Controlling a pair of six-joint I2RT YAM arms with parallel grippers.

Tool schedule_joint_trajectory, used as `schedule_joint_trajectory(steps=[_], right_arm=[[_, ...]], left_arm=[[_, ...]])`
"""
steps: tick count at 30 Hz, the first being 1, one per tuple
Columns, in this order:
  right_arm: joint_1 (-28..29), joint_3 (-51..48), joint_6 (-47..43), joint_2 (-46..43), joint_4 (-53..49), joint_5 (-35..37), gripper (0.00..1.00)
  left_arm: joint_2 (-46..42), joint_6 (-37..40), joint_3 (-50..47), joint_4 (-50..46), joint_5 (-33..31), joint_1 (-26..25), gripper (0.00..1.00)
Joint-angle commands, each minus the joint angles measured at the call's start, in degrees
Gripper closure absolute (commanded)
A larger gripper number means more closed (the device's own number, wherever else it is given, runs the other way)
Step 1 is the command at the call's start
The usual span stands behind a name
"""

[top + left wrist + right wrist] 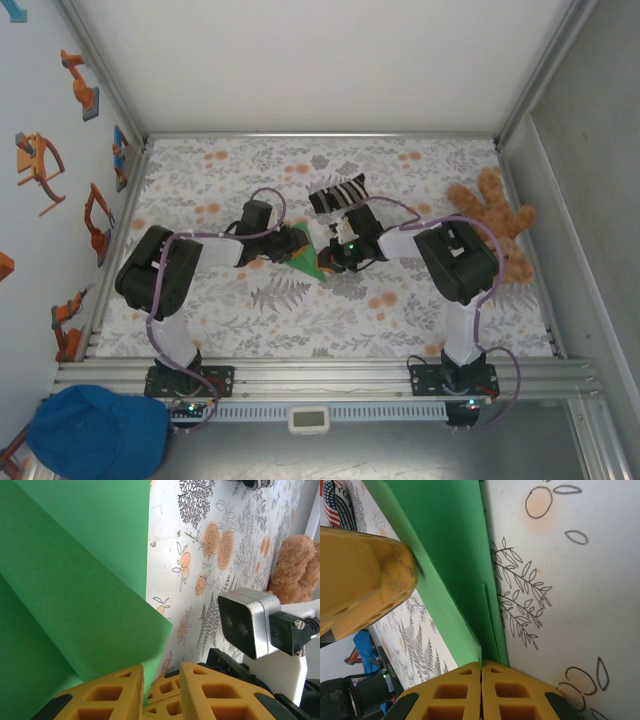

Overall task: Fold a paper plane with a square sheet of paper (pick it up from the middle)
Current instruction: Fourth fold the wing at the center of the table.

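Centrally on the floral-print tabletop [300,320], seen from above: thin bright green paper sheet [307,258], partly folded to a pointed outline, between the ends of the two arms. Noted left gripper [287,243] at the sheet's left side and right gripper [334,255] at its right, both in contact with it.

Through the left wrist camera: the sheet [75,580] as broad green panels with a diagonal fold, lower corner running down into the narrow slot between the yellow honeycomb left fingers [105,697]. Logged those fingers as partly open at that corner. Beyond them, the right arm's silver camera block [250,622] and a brown plush teddy bear [295,570].

Through the right wrist camera: right fingers [455,695] pressed flat together, no gap at the seam. Folded ridge of the sheet [450,555] leading straight into that seam, so clamped on the fold. Also one yellow finger [362,575] of the left gripper at the sheet's upper edge; touching or just off it, cannot tell.

Elsewhere from above: black-and-white striped sock [338,193] just behind the grippers; teddy bear at the tabletop's right edge, well apart from the sheet; blue cap [95,432] off the tabletop, near-left corner.
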Motion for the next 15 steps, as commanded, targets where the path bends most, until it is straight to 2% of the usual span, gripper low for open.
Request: schedule_joint_trajectory(steps=[1,15], right_arm=[[0.3,-1.8,-2.2,1.1,-2.7,5.3,0.91],[-1.0,-3.0,0.2,1.5,-0.3,4.0,0.96]], left_arm=[[1.1,-0.2,1.1,1.0,1.2,-0.1,0.75],[-0.3,1.1,1.1,1.0,1.6,0.3,0.73]])
